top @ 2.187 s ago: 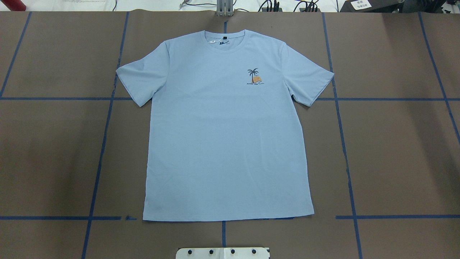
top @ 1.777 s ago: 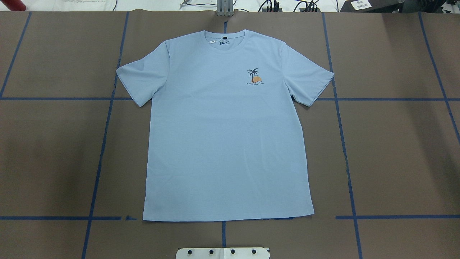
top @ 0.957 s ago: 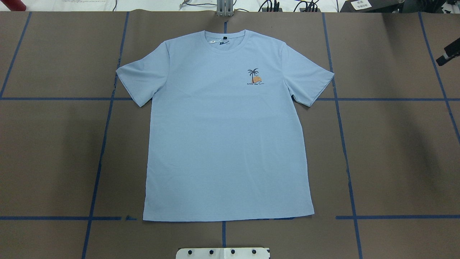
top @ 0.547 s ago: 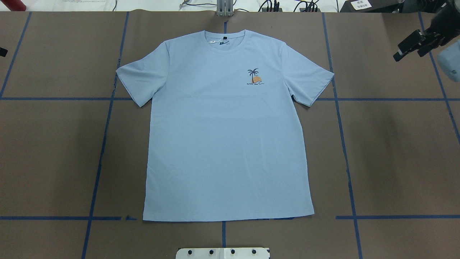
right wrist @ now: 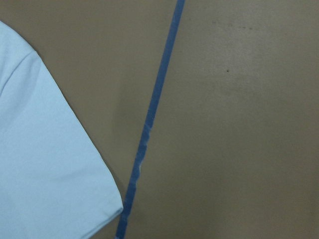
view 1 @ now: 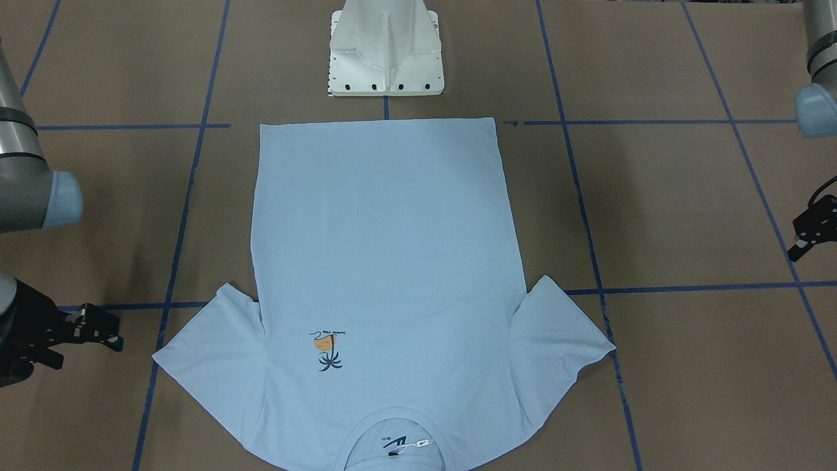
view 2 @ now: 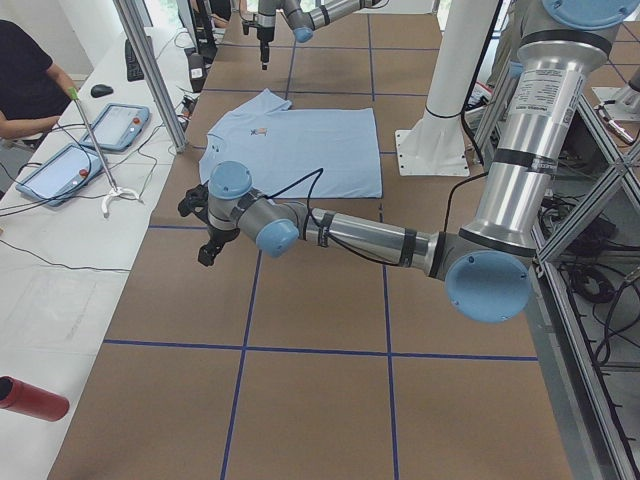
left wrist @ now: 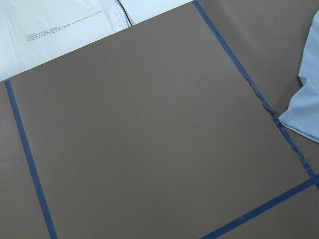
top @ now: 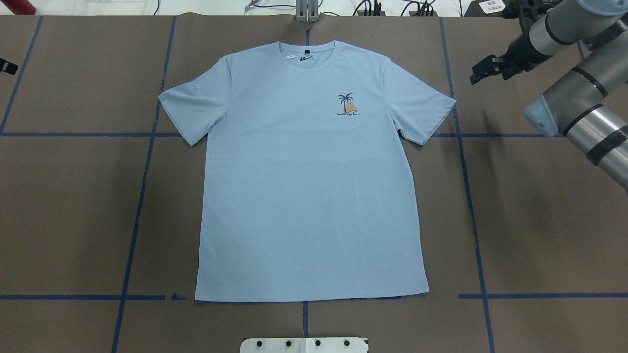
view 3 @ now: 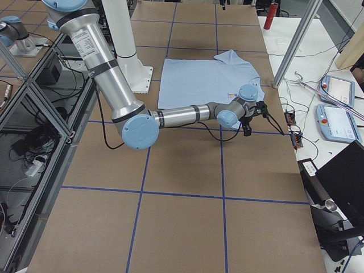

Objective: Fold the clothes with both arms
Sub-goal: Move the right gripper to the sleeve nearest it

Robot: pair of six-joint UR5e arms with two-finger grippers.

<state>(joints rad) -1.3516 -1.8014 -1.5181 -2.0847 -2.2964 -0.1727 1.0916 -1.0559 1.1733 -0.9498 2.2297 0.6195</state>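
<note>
The pale light-blue T-shirt (top: pixel 309 186) lies flat and face up on the brown table, collar (top: pixel 306 51) at the far side, palm print (top: pixel 347 104) on the chest. It also shows in the front-facing view (view 1: pixel 386 248). My right gripper (top: pixel 482 68) hangs open and empty above the table, right of the shirt's right sleeve (right wrist: pixel 45 164), and does not touch it. My left gripper (top: pixel 7 66) shows only as a tip at the view's left edge, far from the left sleeve (left wrist: pixel 306 114). In the front-facing view (view 1: pixel 799 239) it looks open and empty.
The white pedestal base (view 1: pixel 386 52) stands at the near edge behind the hem. Blue tape lines (top: pixel 466 171) cross the brown table. Cables and a red cylinder (top: pixel 17 7) lie beyond the far edge. An operator (view 2: pixel 30 70) sits there with tablets.
Both arms have come into view. The right gripper has moved left from the right edge towards the shirt's right sleeve. The left gripper's tip stays at the left edge. The shirt has not moved.
</note>
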